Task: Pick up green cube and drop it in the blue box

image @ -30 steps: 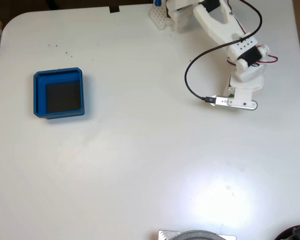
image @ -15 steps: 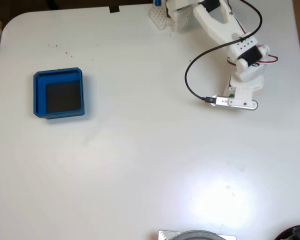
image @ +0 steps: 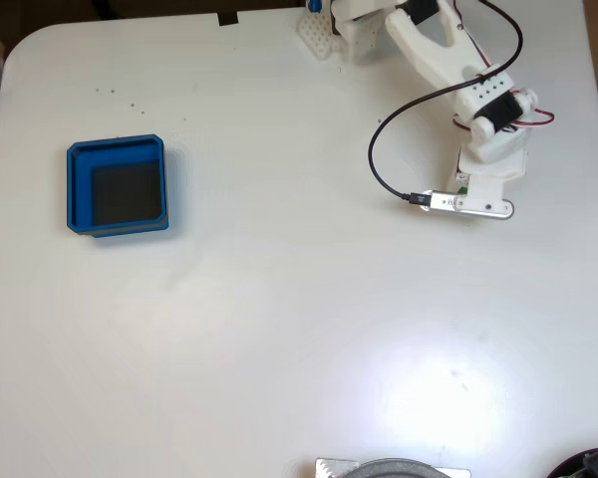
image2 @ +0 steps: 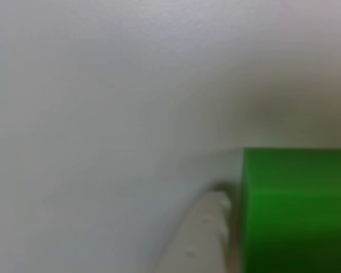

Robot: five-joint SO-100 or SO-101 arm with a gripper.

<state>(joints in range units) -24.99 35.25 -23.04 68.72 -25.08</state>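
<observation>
Almost nothing is altered since a second ago — the gripper [image: 462,187] is kept low over the green cube [image2: 295,210], one finger [image2: 202,239] pressed beside it, though whether it is clenched cannot be told — so the blue box [image: 78,189] is left waiting well apart.

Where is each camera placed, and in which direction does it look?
Fixed view: above the table, looking straight down; it shows the box at left and the white arm at upper right, its tool low over the table.
Other view: close to the table, blurred; a white finger beside the cube.
Shared: the cube, a green sliver under the arm, and the table.
</observation>
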